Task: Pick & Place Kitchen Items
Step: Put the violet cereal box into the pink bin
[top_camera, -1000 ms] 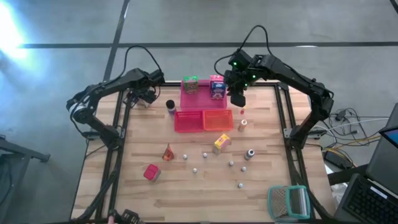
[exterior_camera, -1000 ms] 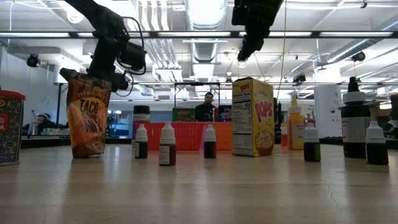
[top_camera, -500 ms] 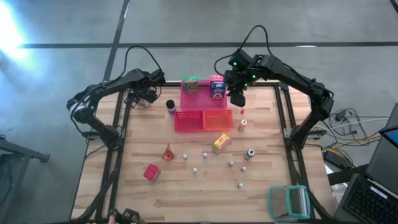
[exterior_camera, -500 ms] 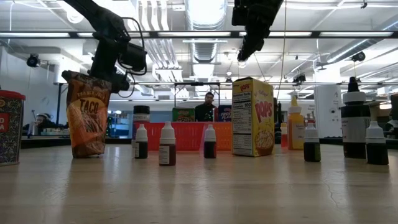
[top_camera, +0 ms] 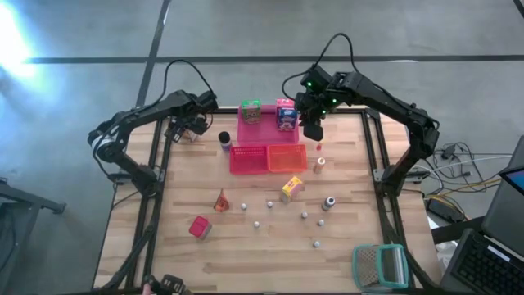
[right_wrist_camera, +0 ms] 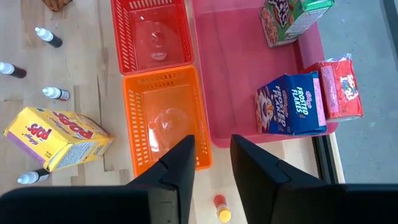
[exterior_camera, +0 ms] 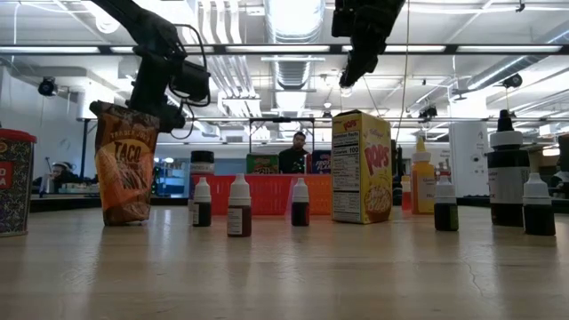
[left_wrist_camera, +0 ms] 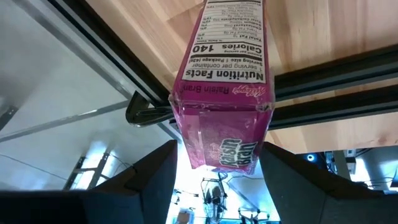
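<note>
Gripping a pink Raisin Bran carton (left_wrist_camera: pixel 222 93) between its two dark fingers (left_wrist_camera: pixel 149 180), the left gripper (top_camera: pixel 190 124) sits at about ten o'clock on the table (top_camera: pixel 262 254), near the far-left corner; the carton's nutrition panel faces the wrist camera and the fingers press its sides.

The right gripper (top_camera: pixel 313 127) hangs above the table at about one o'clock, just beside the pink tray (top_camera: pixel 266 131). Its fingers (right_wrist_camera: pixel 180 171) stand a narrow way apart with nothing between them. Under it lie the orange basket (right_wrist_camera: pixel 163 118) and the red basket (right_wrist_camera: pixel 149 34), side by side and both bare inside.

In the pink tray stand a green carton (top_camera: pixel 250 111) and a blue Frosted Flakes carton (right_wrist_camera: pixel 290 104), with a red carton (right_wrist_camera: pixel 339 87) touching the blue one.

Near the centre of the table stands a yellow Pops carton (top_camera: pixel 291 188) upright. At about seven o'clock are a taco pouch (top_camera: pixel 221 200) and a red tin (top_camera: pixel 199 227). Small dropper bottles (top_camera: pixel 256 223) are scattered across the middle, and a small orange-capped bottle (right_wrist_camera: pixel 221 208) stands near the orange basket. A dark jar (top_camera: pixel 224 140) is at eleven o'clock beside the red basket.

A teal-framed mesh thing (top_camera: pixel 379 266) lies at five o'clock.
</note>
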